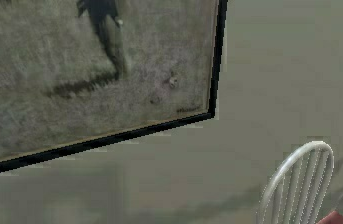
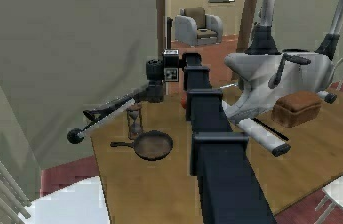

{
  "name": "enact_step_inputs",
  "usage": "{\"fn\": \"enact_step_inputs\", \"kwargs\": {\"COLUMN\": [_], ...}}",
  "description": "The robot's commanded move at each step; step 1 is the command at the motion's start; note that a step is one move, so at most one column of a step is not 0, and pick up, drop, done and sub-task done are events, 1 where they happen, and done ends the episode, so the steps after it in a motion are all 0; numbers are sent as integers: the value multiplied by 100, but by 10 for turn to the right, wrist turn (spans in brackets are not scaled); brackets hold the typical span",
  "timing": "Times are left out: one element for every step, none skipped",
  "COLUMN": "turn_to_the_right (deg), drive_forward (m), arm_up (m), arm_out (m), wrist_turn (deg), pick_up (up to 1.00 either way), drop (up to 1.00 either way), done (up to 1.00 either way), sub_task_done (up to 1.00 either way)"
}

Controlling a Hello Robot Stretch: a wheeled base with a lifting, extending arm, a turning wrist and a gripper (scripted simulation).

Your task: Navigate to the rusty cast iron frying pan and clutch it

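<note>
Seemingly the driving is ending: the pan [image 2: 155,147] is lying on the worktop [image 2: 149,188], at five o'clock from the pincer [image 2: 84,128] — grasping is still pending, and I cannot tell whether the pincer is holding anything.

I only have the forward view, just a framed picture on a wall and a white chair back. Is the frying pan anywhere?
Observer: Yes, the arm side view has a dark frying pan lying on a wooden table.
Operator: Where's the gripper?
Observer: The gripper shows up-picture and left of the pan; I cannot tell whether they touch.
Operator: Anything close to the pan?
Observer: A small upright brown thing stands beside it on the table.
</note>
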Motion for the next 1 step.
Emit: {"fn": "enact_step_inputs", "kwargs": {"turn_to_the_right": [0], "drive_forward": [0], "arm_up": [0], "arm_out": [0], "wrist_turn": [450], "pick_up": [0], "drop": [0], "done": [0], "sub_task_done": [0]}}
